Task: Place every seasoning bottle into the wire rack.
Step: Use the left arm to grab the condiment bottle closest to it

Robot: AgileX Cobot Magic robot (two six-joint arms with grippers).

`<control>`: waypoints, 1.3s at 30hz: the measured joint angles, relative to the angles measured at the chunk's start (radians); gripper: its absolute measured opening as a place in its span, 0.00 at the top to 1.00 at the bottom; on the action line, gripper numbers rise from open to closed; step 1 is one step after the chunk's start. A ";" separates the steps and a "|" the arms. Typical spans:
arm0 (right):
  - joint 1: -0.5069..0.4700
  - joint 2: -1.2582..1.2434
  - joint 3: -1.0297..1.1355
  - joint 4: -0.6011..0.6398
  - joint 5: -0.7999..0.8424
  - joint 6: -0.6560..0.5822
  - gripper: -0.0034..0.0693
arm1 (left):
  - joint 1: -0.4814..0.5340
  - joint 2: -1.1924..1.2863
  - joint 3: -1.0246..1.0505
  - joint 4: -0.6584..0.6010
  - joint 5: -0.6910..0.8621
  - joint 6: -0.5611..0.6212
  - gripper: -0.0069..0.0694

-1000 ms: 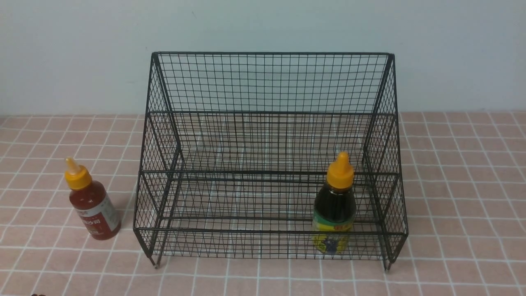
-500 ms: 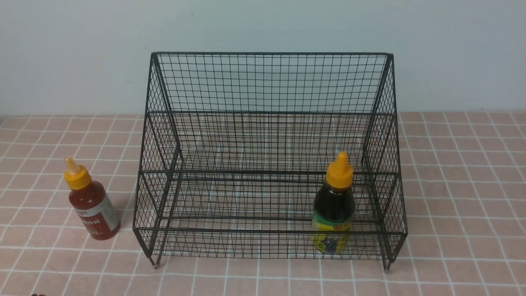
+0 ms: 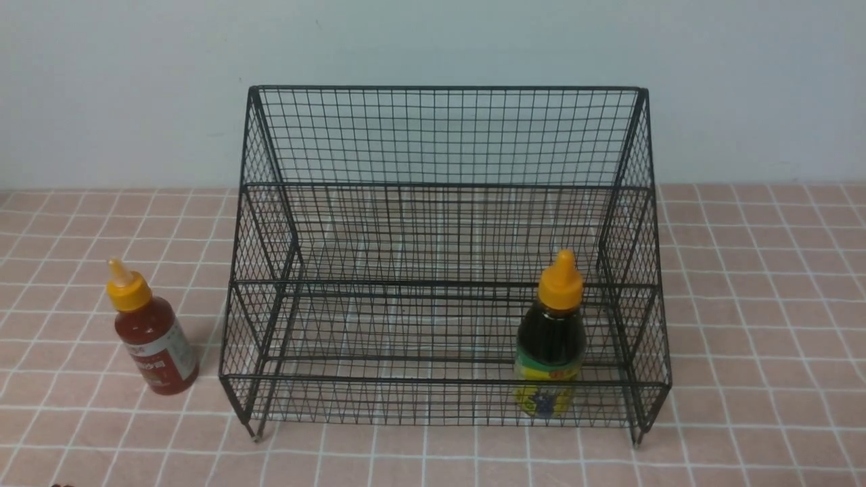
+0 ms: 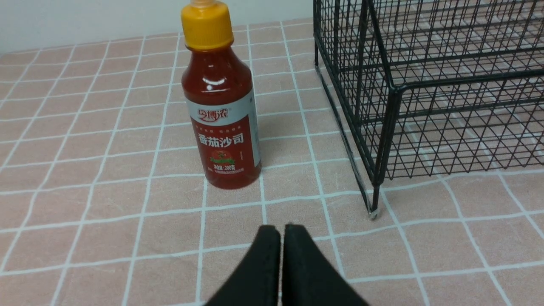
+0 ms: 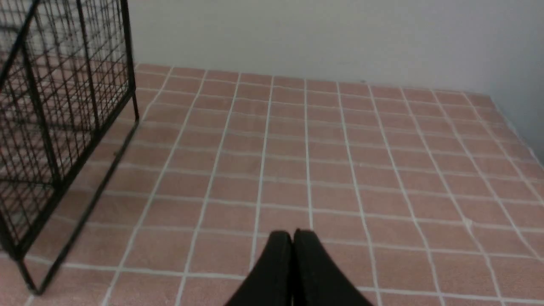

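A flat counter (image 3: 744, 304), covered in a pink-brown pattern of square tiles with thin white grid lines, fills the foreground. A plain, pale grey-blue wall (image 3: 135, 88) rises upright along its far edge.

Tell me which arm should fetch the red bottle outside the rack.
Left. The red bottle stands just ahead of the left gripper; the right gripper sits across the wire rack, facing tiles.

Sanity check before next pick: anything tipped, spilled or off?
Nothing stands out. The red sauce bottle stands upright outside the wire rack, on its left; the dark sauce bottle stands upright in the lower front tier. Both capped, no spill.
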 joint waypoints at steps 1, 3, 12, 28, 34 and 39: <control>0.000 0.000 0.000 0.000 -0.004 0.001 0.97 | 0.000 0.000 0.000 0.000 0.000 0.000 0.92; 0.000 0.000 0.001 0.000 -0.007 0.001 0.97 | 0.000 0.000 0.000 0.000 0.000 0.000 0.92; 0.000 0.000 0.001 0.001 -0.009 0.005 0.97 | 0.000 0.000 0.000 0.000 0.000 0.000 0.92; 0.000 0.000 0.002 0.001 -0.015 0.005 0.97 | 0.000 0.000 0.000 0.000 0.000 0.000 0.92; 0.000 0.000 0.002 0.001 -0.015 0.006 0.97 | 0.000 0.000 0.000 0.000 0.000 0.000 0.92; 0.000 0.000 0.002 0.001 -0.015 0.006 0.97 | 0.000 0.000 0.003 -0.013 -0.027 -0.008 0.92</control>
